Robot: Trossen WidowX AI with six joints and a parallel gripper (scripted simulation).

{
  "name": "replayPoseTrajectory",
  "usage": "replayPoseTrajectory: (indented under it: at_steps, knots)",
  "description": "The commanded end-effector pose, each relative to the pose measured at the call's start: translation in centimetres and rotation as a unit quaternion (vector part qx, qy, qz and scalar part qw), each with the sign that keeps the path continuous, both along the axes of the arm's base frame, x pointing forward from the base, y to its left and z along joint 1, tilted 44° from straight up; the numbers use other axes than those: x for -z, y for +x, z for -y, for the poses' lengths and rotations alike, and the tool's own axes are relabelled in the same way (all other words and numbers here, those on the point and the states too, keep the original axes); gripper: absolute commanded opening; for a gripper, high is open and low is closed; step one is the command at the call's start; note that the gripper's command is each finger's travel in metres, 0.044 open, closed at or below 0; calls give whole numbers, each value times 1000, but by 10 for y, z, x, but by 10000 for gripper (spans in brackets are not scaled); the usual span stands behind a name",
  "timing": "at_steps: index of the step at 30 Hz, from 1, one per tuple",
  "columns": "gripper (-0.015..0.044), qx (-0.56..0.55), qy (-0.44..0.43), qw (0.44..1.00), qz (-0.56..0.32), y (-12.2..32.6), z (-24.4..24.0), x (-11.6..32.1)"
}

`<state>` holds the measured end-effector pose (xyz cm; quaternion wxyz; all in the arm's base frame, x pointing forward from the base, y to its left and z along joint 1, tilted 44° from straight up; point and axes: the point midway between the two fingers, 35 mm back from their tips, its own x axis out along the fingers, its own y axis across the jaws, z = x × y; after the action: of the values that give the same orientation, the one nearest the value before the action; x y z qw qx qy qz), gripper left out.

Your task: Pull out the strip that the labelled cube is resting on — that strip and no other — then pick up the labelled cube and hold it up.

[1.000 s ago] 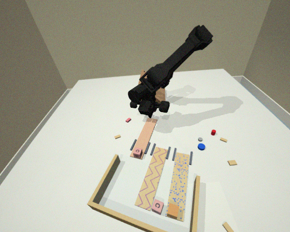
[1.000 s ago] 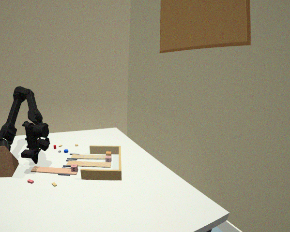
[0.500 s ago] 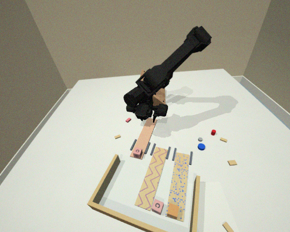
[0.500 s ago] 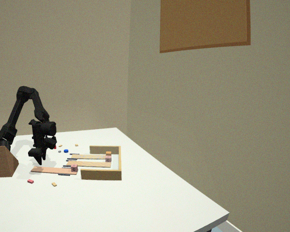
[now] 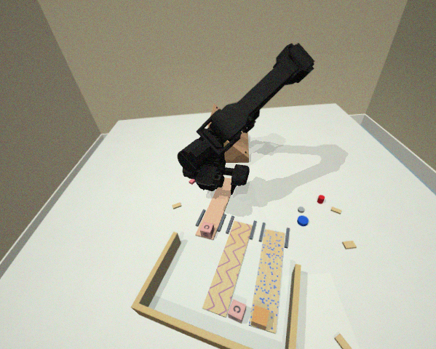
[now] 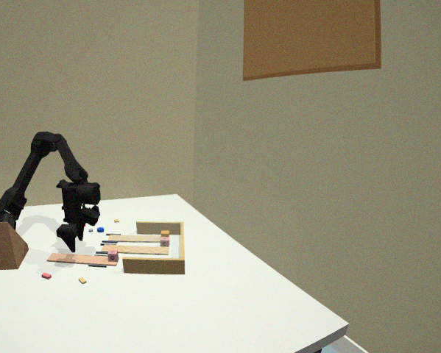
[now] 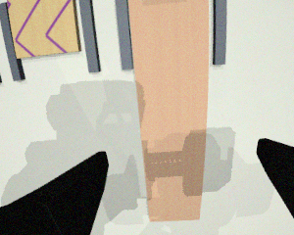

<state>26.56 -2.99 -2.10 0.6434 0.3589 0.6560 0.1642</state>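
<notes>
A: Beige walls, a white table [image 5: 78, 243]. What sits at the bottom of the wrist view?

B: The gripper [image 7: 180, 183], fingers spread wide with nothing between them, hanging above the near end of the plain pink strip [image 7: 170, 105].

A: And up the frame?

B: The labelled cube [image 5: 207, 228] rests on that strip's far end, centre of the top view, between grey rails and outside the wooden frame [image 5: 156, 270].

A: So which step?

B: I'd judge the pull done. Next, move forward over the cube, descend, and close on it.
</notes>
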Motion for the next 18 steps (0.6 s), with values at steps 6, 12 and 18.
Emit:
replayPoseTrajectory:
  at_steps: [6,12,18]
  knots:
    - [440,0,1,1000,0,31,10,1]
    - [440,0,1,1000,1,50,17,1]
    - [440,0,1,1000,1,69,24,2]
